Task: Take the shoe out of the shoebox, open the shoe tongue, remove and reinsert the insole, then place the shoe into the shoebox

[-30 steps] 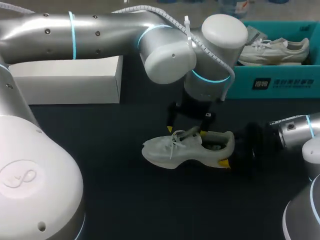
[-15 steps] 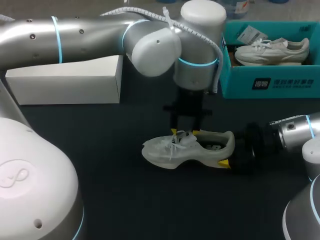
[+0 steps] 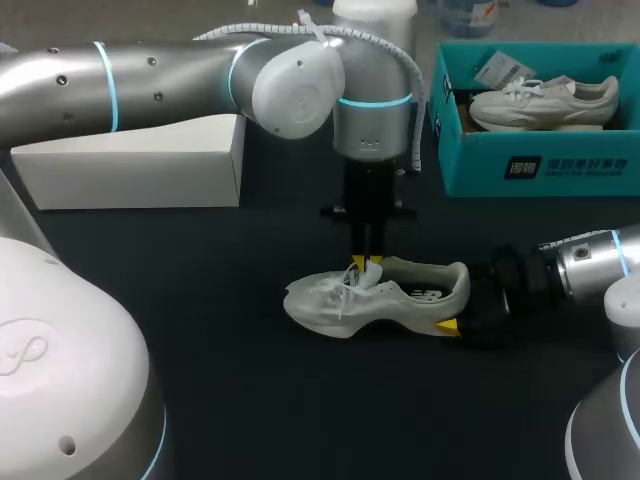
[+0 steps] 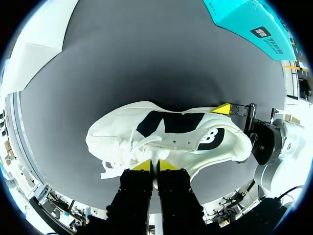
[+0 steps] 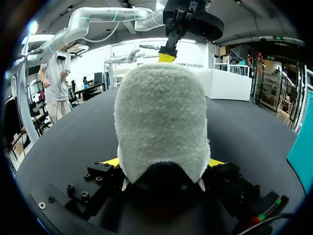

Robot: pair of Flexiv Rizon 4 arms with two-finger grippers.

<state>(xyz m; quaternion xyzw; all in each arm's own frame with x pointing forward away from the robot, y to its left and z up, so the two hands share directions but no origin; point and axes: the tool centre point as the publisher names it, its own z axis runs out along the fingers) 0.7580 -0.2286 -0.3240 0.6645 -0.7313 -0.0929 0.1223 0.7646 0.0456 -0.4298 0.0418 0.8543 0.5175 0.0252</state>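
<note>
shoe point(image 3: 400, 298), heel clamped in right hand point(image 5: 163, 162), left hand point(image 4: 154, 165) straight down, pinched on its upper

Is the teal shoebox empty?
No, a white sneaker lies inside the teal shoebox, while the other sneaker sits out on the table.

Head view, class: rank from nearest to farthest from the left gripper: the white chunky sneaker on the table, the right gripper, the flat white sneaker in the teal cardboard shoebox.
1. White chunky sneaker: at the tips of the left gripper, middle of the table.
2. Right gripper: on that sneaker's heel, right side.
3. Flat white sneaker in the teal cardboard shoebox: far right corner.
</note>
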